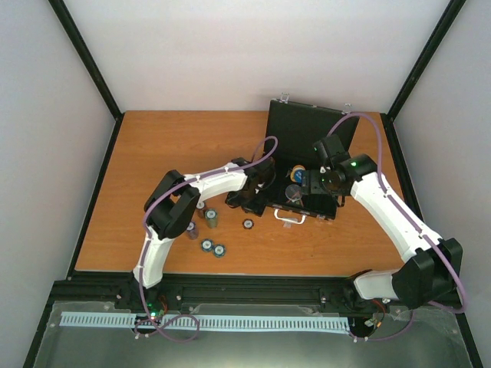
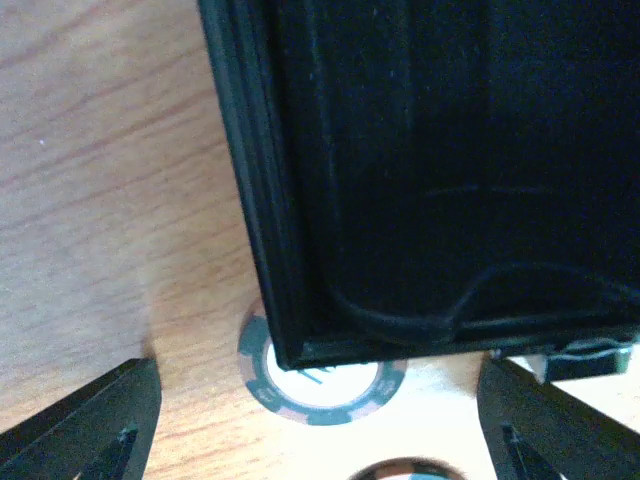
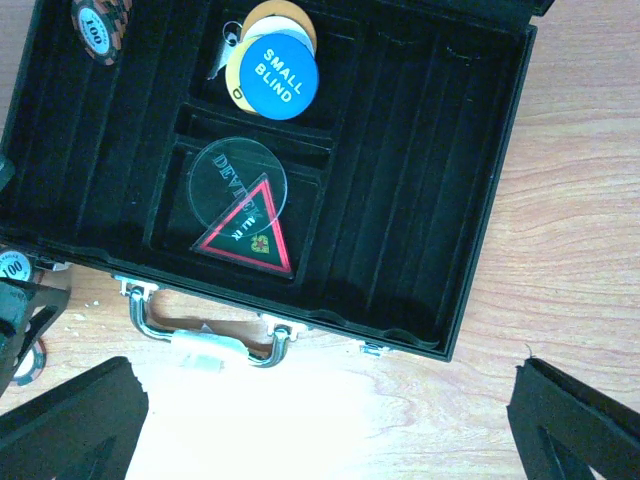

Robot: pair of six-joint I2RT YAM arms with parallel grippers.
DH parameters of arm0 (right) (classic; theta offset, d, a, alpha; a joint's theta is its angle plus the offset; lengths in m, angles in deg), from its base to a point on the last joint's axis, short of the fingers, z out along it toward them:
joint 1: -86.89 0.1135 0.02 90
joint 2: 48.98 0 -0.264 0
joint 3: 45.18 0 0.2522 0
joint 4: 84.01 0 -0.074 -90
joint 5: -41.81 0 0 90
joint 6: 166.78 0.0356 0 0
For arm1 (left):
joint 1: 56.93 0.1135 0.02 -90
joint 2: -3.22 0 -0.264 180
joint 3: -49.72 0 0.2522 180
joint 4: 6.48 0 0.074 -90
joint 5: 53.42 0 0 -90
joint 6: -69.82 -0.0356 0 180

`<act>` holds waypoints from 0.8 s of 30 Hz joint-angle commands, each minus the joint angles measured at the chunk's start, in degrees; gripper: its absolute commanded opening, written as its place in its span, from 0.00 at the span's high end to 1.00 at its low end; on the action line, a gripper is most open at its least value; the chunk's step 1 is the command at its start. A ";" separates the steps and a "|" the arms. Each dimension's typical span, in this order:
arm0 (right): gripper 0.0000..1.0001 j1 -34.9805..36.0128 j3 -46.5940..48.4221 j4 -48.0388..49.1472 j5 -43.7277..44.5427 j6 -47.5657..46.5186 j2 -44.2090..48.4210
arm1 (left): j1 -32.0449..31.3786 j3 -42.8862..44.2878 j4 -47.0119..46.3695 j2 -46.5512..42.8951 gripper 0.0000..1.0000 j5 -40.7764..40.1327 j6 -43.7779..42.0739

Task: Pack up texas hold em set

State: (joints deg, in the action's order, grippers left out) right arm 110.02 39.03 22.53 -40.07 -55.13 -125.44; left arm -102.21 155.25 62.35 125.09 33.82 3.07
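The black case [image 1: 311, 201] lies open, lid upright at the back. In the right wrist view its tray [image 3: 420, 190] holds the blue "small blind" disc [image 3: 272, 72], a clear dealer disc [image 3: 222, 172], the dark triangular token [image 3: 248, 235] and a row of chips; the silver handle [image 3: 205, 338] faces me. My right gripper [image 3: 325, 430] is open and empty above the case's front edge [image 1: 307, 184]. My left gripper [image 1: 249, 201] is open and empty at the case's left front corner [image 2: 290, 340]. A chip [image 2: 320, 388] lies partly under that corner, between the fingers [image 2: 90, 420].
Loose chips lie on the wooden table left of the case: a few small stacks [image 1: 210, 218], a single chip [image 1: 248, 223], and two blue-edged ones [image 1: 206, 245] [image 1: 219, 250] nearer the front. Another chip [image 2: 405, 470] shows at the left wrist view's bottom edge.
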 commanded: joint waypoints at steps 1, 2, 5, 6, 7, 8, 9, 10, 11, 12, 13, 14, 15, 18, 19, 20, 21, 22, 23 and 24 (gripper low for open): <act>0.00 -0.64 -0.79 0.56 0.15 -0.19 1.57 | 0.02 -1.30 -3.00 1.50 0.12 -3.28 2.87; 0.00 -0.64 -0.77 0.55 0.19 -0.14 1.58 | 0.02 -1.52 -3.47 1.78 0.12 -3.56 3.05; 0.00 -0.68 -0.81 0.48 0.11 -0.14 1.67 | 0.01 -2.80 -5.04 2.37 0.14 -3.24 3.19; 0.00 -0.64 -0.80 0.51 0.15 -0.14 1.67 | 0.01 -3.46 -5.73 2.44 0.15 -3.18 3.31; 0.00 -0.64 -0.85 0.48 0.12 -0.14 1.67 | 0.01 -4.08 -6.32 2.47 0.16 -2.99 3.42; 0.00 -0.64 -0.86 0.48 0.06 -0.14 1.74 | 0.02 -4.65 -6.50 2.67 0.18 -3.02 3.58; 0.00 -0.68 -0.80 0.39 0.06 -0.12 1.60 | 0.02 -5.07 -6.59 2.89 0.20 -3.08 3.78; 0.00 -0.70 -0.84 0.38 0.05 -0.16 1.65 | 0.08 -5.62 -6.82 2.96 0.23 -3.03 3.86; 0.00 -0.70 -0.85 0.38 0.05 -0.15 1.68 | 0.03 -6.19 -7.00 2.87 0.25 -3.04 3.98; 0.00 -0.72 -0.80 0.41 0.05 -0.15 1.69 | 0.06 -6.88 -7.20 2.60 0.28 -3.04 4.00; 0.00 -0.72 -0.84 0.39 0.05 -0.19 1.67 | 0.06 -7.48 -7.33 2.46 0.30 -3.22 4.07; 0.00 -0.72 -0.92 0.39 -0.01 -0.20 1.72 | 0.09 -8.04 -7.40 2.30 0.32 -3.28 4.09; 0.00 -0.75 -0.93 0.47 -0.02 -0.13 1.68 | 0.04 -8.55 -7.43 2.10 0.33 -3.37 4.17; 0.00 -0.73 -1.02 0.60 -0.12 -0.06 1.75 | 0.02 -9.85 -7.53 1.75 0.36 -3.43 4.35; 0.00 -0.72 -1.03 0.56 -0.15 -0.04 1.78 | 0.01 -10.12 -7.52 1.68 0.37 -3.51 4.35; 0.00 -0.72 -1.07 0.62 -0.20 0.04 1.78 | 0.04 -10.52 -7.48 1.54 0.37 -3.63 4.39; 0.00 -0.72 -1.10 0.64 -0.27 0.09 1.77 | 0.04 -10.86 -7.58 1.42 0.38 -3.77 4.36; 0.00 -0.73 -1.18 0.66 -0.31 0.14 1.83 | 0.04 -11.16 -7.60 1.43 0.40 -3.90 4.24; 0.00 -0.72 -1.28 0.64 -0.36 0.12 1.89 | 0.05 -11.36 -7.61 1.51 0.41 -4.06 4.14; 0.00 -0.72 -1.33 0.68 -0.38 0.14 1.96 | 0.02 -11.45 -7.59 1.67 0.43 -4.27 3.97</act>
State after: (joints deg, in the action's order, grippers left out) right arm 109.83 38.57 22.53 -40.11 -55.10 -125.07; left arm -102.21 147.88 52.30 122.18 30.67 6.59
